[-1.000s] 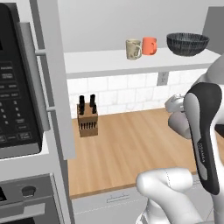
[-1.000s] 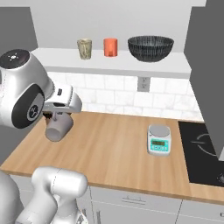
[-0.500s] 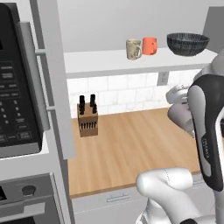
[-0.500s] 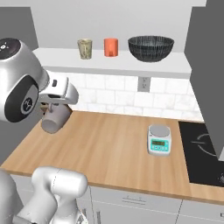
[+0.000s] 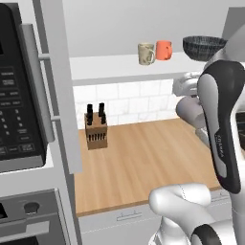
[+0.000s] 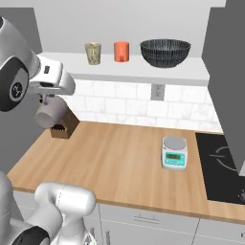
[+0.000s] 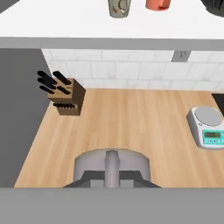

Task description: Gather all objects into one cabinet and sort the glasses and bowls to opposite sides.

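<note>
Two mugs, beige (image 6: pixel 93 53) and orange (image 6: pixel 121 51), on cabinet board (image 6: pixel 143 72) | bowl (image 6: pixel 165 51) right | end effector (image 6: pixel 49 106) clamped on grey mug (image 6: pixel 49 114) above counter (image 6: pixel 119 162)

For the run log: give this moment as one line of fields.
gripper: shut on grey mug, lifted above counter | cabinet: beige mug, orange mug left, black bowl right | grey mug not yet in cabinet

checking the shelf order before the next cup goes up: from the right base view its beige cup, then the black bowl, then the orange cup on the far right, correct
Not quite. In the right base view the orange cup stands in the middle, right of the beige cup, and the black bowl is the one on the far right.
</note>
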Robot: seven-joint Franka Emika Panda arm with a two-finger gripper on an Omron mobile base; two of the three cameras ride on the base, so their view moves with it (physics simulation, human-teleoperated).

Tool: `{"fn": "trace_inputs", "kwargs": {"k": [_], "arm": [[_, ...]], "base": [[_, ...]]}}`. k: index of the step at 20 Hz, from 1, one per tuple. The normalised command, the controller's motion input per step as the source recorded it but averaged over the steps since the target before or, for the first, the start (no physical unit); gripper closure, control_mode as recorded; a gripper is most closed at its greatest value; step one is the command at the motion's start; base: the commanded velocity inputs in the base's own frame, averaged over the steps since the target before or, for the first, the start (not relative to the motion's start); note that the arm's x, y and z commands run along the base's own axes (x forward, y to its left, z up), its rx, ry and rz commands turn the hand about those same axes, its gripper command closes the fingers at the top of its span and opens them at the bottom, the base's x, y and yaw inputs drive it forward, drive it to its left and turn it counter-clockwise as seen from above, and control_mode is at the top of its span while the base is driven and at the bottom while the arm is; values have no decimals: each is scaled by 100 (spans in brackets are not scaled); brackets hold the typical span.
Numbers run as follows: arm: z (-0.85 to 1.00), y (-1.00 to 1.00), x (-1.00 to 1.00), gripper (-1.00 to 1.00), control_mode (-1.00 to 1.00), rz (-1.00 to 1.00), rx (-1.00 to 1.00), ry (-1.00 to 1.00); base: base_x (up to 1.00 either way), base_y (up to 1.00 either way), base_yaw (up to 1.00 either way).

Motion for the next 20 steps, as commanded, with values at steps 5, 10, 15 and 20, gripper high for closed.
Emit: {"fn": "trace_inputs", "kwargs": {"k": [5,10,15,20], "arm": [[14,0,0,100,-100,0,8,-40],[14,5,24,100,-100,0,10,-39],[12,6,50,100,-100,0,12,-27],[17,10,40,100,-100,0,12,-19]], "base": [[0,0,0],[0,0,0],[0,0,0],[0,0,0]]}}
